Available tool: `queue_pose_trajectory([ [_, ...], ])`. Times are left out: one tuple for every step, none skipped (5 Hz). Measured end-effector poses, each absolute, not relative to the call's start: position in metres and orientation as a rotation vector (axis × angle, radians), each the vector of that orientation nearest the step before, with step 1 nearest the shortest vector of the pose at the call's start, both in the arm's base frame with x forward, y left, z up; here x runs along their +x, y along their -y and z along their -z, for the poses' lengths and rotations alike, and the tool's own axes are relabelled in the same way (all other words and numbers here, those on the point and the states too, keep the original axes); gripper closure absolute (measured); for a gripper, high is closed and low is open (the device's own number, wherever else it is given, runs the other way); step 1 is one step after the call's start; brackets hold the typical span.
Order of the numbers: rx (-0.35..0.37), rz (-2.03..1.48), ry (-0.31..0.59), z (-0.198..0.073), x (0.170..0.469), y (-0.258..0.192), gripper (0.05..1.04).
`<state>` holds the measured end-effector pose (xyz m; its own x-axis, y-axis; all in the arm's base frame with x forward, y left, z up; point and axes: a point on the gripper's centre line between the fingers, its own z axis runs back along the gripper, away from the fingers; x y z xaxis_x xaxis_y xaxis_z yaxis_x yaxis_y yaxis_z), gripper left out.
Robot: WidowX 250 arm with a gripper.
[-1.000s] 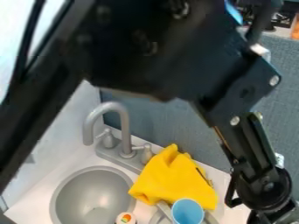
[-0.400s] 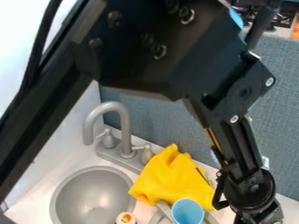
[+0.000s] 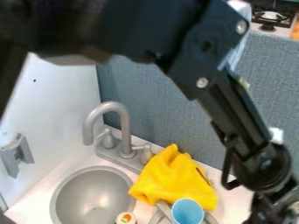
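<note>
At the lower right corner hangs the gripper (image 3: 273,211), its lower end cut off by the view's edge. It is to the right of a crumpled yellow cloth (image 3: 174,178) and a light blue cup (image 3: 187,211), apart from both in the view. The cup stands just below the cloth, over a grey rack-like piece (image 3: 161,212). Left of these is a round grey sink basin (image 3: 93,197), with a small white item with an orange and green mark (image 3: 125,218) at its lower right rim.
A grey faucet (image 3: 123,127) with two handles rises behind the basin. A blue-grey panel (image 3: 158,105) stands behind the counter, and a white wall (image 3: 58,105) with a grey bracket (image 3: 17,154) is at left. A stove burner (image 3: 272,17) shows at the upper right.
First the wrist shifted left, then it went right and a little up. The upper arm has risen, uncovering the bracket on the left wall. Cloth, cup and white item have stayed put.
</note>
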<state>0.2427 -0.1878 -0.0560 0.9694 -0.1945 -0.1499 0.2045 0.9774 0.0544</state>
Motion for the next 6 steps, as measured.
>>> queue_pose_trajectory([
  [0.046, 0.250, -0.086, 0.030, 0.264, 0.220, 0.582],
  [0.033, 0.327, -0.090, 0.031, 0.276, 0.244, 0.582],
  [0.051, 0.352, -0.124, 0.044, 0.280, 0.251, 0.582],
  [0.080, 0.347, -0.171, 0.059, 0.282, 0.252, 0.582],
  [0.094, 0.352, -0.212, 0.074, 0.281, 0.253, 0.582],
  [0.090, 0.364, -0.231, 0.085, 0.284, 0.257, 0.582],
])
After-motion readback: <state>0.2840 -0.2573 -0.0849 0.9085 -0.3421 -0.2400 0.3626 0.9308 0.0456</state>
